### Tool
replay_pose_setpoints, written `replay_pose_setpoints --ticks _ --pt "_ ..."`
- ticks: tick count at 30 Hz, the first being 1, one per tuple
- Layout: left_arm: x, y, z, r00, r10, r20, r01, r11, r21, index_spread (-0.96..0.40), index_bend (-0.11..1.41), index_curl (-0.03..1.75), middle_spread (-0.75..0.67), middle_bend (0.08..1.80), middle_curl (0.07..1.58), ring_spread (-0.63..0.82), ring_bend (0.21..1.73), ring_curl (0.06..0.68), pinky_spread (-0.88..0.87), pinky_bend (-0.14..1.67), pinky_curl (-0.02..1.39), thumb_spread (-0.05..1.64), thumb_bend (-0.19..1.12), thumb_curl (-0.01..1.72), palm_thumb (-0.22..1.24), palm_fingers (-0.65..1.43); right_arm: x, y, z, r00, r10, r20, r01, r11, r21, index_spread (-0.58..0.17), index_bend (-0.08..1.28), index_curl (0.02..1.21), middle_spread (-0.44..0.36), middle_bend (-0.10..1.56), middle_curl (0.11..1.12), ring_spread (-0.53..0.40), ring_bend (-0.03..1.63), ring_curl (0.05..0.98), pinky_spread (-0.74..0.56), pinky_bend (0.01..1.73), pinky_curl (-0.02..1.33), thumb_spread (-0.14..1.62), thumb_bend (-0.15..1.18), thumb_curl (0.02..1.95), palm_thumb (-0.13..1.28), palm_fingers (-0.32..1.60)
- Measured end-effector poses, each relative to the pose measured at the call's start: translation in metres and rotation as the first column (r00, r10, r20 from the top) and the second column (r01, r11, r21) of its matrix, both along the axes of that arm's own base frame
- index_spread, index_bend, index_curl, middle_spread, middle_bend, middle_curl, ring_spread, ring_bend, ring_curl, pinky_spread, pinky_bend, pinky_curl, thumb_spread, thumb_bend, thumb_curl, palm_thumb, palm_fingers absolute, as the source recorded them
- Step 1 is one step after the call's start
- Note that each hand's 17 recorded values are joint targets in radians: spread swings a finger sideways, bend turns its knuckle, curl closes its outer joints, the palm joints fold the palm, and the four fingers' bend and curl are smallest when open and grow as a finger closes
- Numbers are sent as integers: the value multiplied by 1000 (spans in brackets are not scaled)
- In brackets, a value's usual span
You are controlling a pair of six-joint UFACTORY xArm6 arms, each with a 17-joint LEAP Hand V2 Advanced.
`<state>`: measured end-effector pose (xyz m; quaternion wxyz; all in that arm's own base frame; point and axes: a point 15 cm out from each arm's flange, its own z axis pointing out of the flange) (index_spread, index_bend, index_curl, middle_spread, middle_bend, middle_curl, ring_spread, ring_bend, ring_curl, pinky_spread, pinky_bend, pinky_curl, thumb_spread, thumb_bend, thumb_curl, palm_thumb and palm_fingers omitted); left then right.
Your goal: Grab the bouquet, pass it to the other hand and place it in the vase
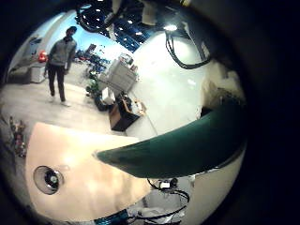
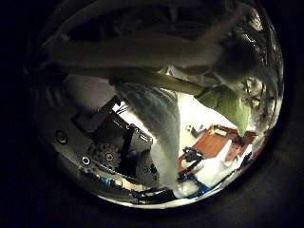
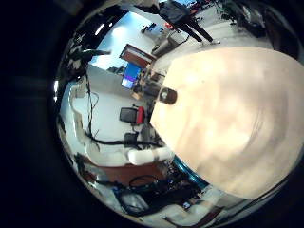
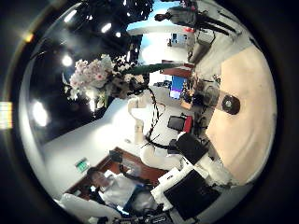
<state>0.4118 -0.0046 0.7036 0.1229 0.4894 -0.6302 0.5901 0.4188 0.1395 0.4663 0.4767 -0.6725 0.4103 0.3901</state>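
Bouquet (image 4: 98,75) raised well above table (image 3: 228,104), dark stem (image 1: 178,145) passing close across left palm. Left hand (image 2: 114,152) apparently clamped on stem, grip partly hidden. Right hand's fingers not discernible. Farther off, vase (image 1: 46,179) upright on table.

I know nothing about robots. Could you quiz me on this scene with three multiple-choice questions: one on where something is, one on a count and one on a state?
1. Where is the vase?
A. on the table
B. on the floor
C. in a hand

2. How many vases are there?
A. none
B. one
C. three

3. What state is the bouquet in?
A. standing in the vase
B. lying flat on the table
C. held up in the air

Answers:
1 A: the vase stands on the table.
2 B: every view of the table shows only one.
3 C: the bouquet is held high, clear of the vase.
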Motion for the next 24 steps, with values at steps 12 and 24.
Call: replay_pose_setpoints --ticks 12,24 --pt "-14 78 -34 992 115 -45 -116 993 -18 -765 548 1385 -543 1104 1063 -398 1565 589 -422 1595 621 1180 92 899 999 957 0 3 -1 1000 6 -2 -6 1000 0 -361 156 278 90 219 332 203 497 230 385 464 361 964 -25 504 802 54" --pt "-24 98 -100 982 120 -148 -129 990 -53 -760 518 1426 -550 1083 1073 -401 1545 587 -432 1552 654 1186 75 926 1004 978 -1 7 -1 1000 13 -2 -13 1000 -1 -359 154 270 86 204 336 204 475 227 393 448 337 961 -25 498 812 79"
